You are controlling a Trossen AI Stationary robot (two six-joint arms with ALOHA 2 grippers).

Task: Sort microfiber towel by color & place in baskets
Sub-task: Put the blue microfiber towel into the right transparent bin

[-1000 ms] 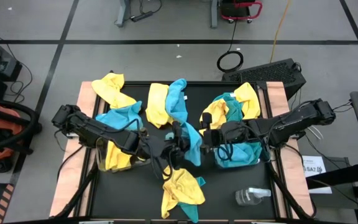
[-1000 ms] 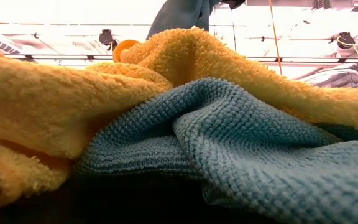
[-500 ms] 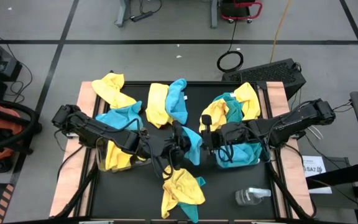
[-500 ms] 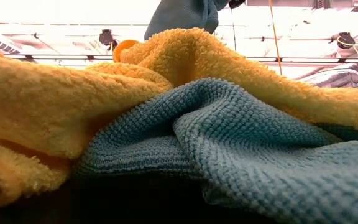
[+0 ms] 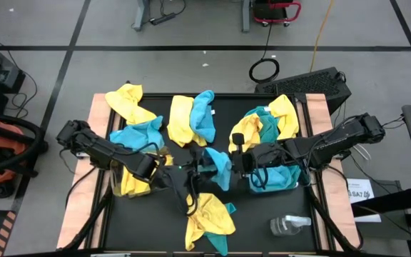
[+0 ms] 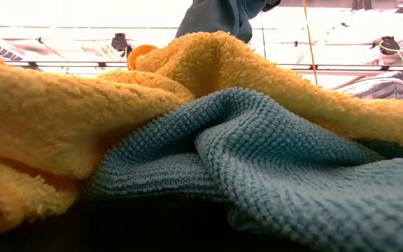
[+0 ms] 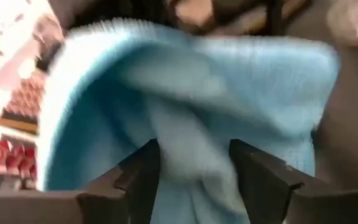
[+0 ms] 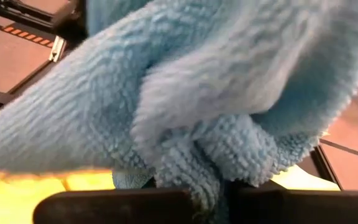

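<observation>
In the middle of the bench, a blue towel had just passed from one arm to the other. The right tool had clamped tight on one edge of it, and the right wrist view showed blue cloth bunched between its dark fingers. The left tool had spread its fingers apart, so it was letting go, though the cloth still hung between them in the left wrist view. A second before, things were the other way round: the left tool had pinched the towel and the right tool had been wide open next to it. The towel had also changed shape. Earlier it stretched long, toward the yellow and blue towels at the back; now it was bunched up short and had slid a bit toward the right arm. In the low view the hanging blue cloth at the top had moved a little to the right too. This looked like a good step for sorting, because the right arm sat just beside the right basket, which already held blue towels, with a yellow one on its far side. The blue towel was still in the air, between the two tools, not in any basket yet. The left basket held yellow cloth, and more towels lay along the back of the bench.
</observation>
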